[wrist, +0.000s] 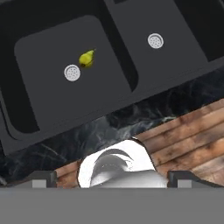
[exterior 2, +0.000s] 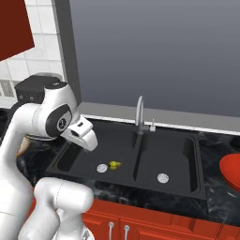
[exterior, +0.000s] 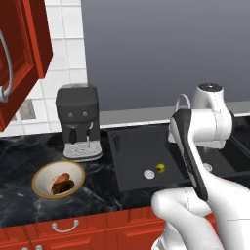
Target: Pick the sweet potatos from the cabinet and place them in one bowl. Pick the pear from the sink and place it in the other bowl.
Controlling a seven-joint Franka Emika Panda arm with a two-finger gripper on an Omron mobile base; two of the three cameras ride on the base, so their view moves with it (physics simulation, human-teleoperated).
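With both sweet potatos (exterior: 62, 183) sitting in the bowl (exterior: 43, 174), the hand (exterior 2: 89, 140) is hanging released above the sink (exterior 2: 180, 150), needing a centred descent onto the pear (wrist: 86, 58) lying beside the left drain (wrist: 72, 72).

The sink (exterior 2: 84, 154) basin lies open from above — only the faucet (exterior 2: 139, 112) rises behind.

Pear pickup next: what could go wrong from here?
1. The pear is small and rounded, lying on the flat floor of the sink's left basin; it may roll when the fingers close.
2. It sits right beside the drain, so a fingertip might catch the drain.
3. The open tool is high above the counter edge; the descent goes deep into the basin, and the arm could clip the front wall or the faucet.
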